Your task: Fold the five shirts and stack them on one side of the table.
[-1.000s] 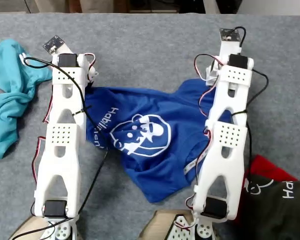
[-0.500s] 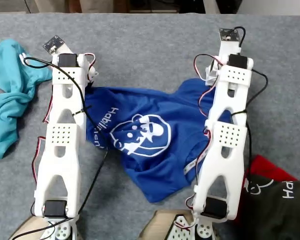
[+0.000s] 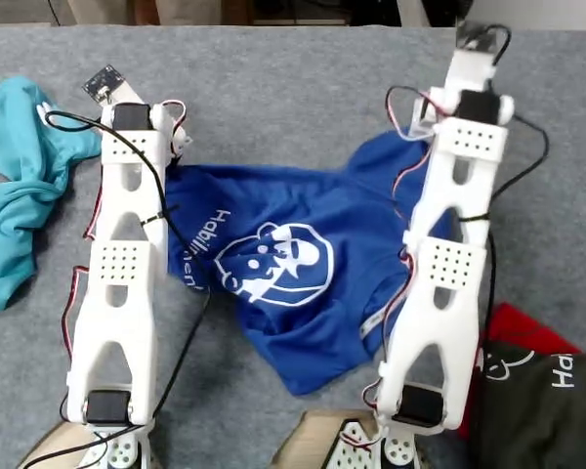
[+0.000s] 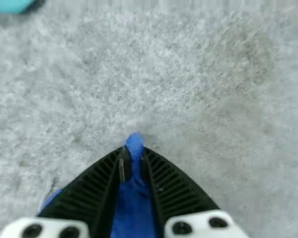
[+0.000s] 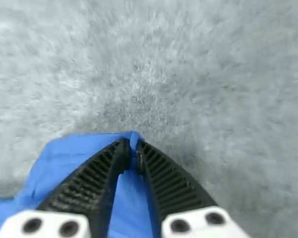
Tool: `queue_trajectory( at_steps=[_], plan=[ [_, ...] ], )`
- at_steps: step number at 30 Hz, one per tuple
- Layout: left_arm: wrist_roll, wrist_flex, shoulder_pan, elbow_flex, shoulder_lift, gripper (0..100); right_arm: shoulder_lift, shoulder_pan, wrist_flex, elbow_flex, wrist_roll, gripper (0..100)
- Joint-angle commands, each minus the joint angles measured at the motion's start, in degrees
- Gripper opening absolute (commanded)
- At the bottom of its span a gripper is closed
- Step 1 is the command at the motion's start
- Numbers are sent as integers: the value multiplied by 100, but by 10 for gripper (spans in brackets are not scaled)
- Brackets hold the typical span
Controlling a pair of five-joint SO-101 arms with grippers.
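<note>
- R gripper point(image 5: 131, 147), clamped on the blue shirt point(image 3: 293, 293) corner, is lifting it up off the table point(image 3: 303, 98).
- L gripper point(image 4: 132, 154) is staying put, also pinching the blue shirt.
- It's lying mid-table, getting spread flat, so folding's prob next.

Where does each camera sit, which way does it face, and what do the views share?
High view: fixed overhead, looking down at the grey felt table; left arm and right arm show.
Left wrist view: on the left arm, facing the table; left end effector shut on the blue printed cotton shirt.
Right wrist view: same on the right arm; right end effector shut on another edge.
All share that shirt.
</note>
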Motion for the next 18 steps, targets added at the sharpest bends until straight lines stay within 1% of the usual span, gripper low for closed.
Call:
queue_trajectory(
  at_steps=[1, 4, 6, 8, 12, 15, 18],
  plan=[
    [-343, -79, -44, -202, -1156, 19, -1376, 75, 246, -382, -70, 3],
    [-756, -9, 18, -193, -2035, 19, -2237, 163, 466, -365, -70, 3],
    [-949, 141, 185, -193, -2695, 19, -2782, 215, 668, -356, -70, 3],
    [-1433, 167, 413, -193, -3284, 19, -3310, 224, 844, -365, -35, 3],
    [-2541, 273, 1002, -167, -4505, 19, -4549, 514, 844, -356, -44, 3],
    [-3165, 545, 1389, -158, -5411, 19, -5516, 769, 844, -347, -18, 3],
    [-3587, 659, 1538, -158, -6158, 19, -6308, 980, 835, -347, 185, 3]
  ],
)
